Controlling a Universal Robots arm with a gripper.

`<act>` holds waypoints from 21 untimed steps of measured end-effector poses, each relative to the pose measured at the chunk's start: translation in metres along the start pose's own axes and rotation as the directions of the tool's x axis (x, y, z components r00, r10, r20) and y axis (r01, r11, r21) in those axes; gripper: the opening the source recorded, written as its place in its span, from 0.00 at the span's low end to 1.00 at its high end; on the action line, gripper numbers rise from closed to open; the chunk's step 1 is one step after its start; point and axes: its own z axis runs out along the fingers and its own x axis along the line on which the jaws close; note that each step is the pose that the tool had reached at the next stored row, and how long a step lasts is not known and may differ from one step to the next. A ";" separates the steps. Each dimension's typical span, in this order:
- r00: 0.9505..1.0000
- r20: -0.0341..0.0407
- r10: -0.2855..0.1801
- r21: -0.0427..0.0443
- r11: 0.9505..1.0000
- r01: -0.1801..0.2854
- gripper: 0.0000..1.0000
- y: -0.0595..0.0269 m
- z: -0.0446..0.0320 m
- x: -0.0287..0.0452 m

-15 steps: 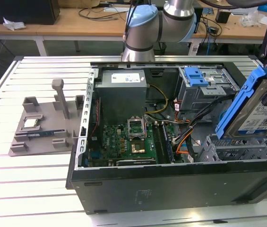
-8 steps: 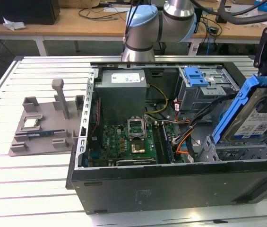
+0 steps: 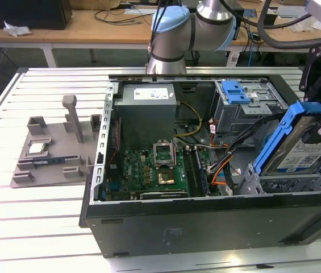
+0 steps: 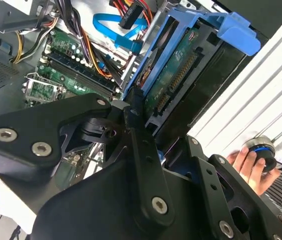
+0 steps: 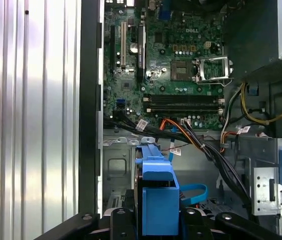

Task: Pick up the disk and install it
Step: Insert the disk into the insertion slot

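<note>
The disk (image 3: 296, 151), a silver drive with a blue-and-white label in a blue carrier frame, hangs tilted over the computer case's corner at the exterior view's right. My gripper (image 3: 318, 126) is shut on its upper end. The disk's lower end is near a grey metal bay (image 3: 285, 185) inside the case; contact is unclear. The second wrist view shows the disk's green circuit-board side (image 4: 173, 75) and a black finger (image 4: 143, 150) against it. In the first wrist view the blue carrier (image 5: 155, 190) sits between the gripper's black links.
The open case (image 3: 205, 222) holds a motherboard (image 3: 154, 165), a power supply (image 3: 147, 108), bundled cables (image 3: 222, 165) and a drive cage with a blue latch (image 3: 237, 91). A grey fixture (image 3: 52, 151) lies on the slatted table. A person's hand (image 4: 248, 165) rests beside the case.
</note>
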 end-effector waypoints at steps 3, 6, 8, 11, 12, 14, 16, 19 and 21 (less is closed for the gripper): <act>1.000 0.000 0.000 0.000 1.000 0.000 0.37 -0.0004 0.0069 0.0003; 1.000 0.000 0.000 -0.001 1.000 0.000 0.37 -0.0008 0.0141 0.0006; 1.000 0.000 0.000 -0.001 1.000 0.000 0.37 -0.0011 0.0184 0.0008; 1.000 0.000 0.000 -0.001 1.000 0.000 0.37 -0.0014 0.0244 0.0010; 1.000 0.000 0.000 -0.001 1.000 0.000 0.37 -0.0016 0.0272 0.0011; 1.000 0.000 0.000 -0.001 1.000 0.000 0.37 -0.0018 0.0319 0.0013; 1.000 0.000 0.000 -0.001 1.000 0.000 0.37 -0.0019 0.0331 0.0014; 1.000 0.000 0.000 -0.001 1.000 0.000 0.37 -0.0019 0.0336 0.0014; 1.000 0.000 0.000 -0.001 1.000 0.000 0.38 -0.0020 0.0340 0.0014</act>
